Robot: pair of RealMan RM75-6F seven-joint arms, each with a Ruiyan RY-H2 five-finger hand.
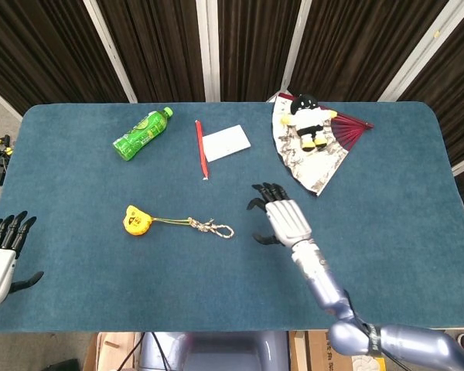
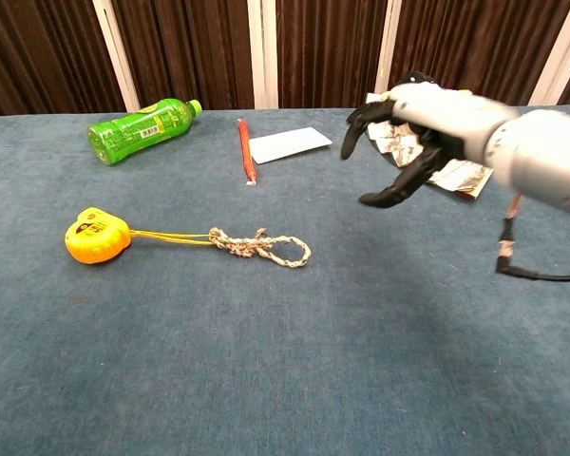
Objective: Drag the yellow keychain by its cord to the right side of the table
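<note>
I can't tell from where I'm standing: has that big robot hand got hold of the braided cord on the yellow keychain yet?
Apart. In the head view, bare blue table shows between the right hand and the cord.

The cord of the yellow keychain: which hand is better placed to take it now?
The right hand. It hovers open just beside the looped end of the cord, while the left hand sits at the table's left edge, beyond the yellow keychain.
</note>
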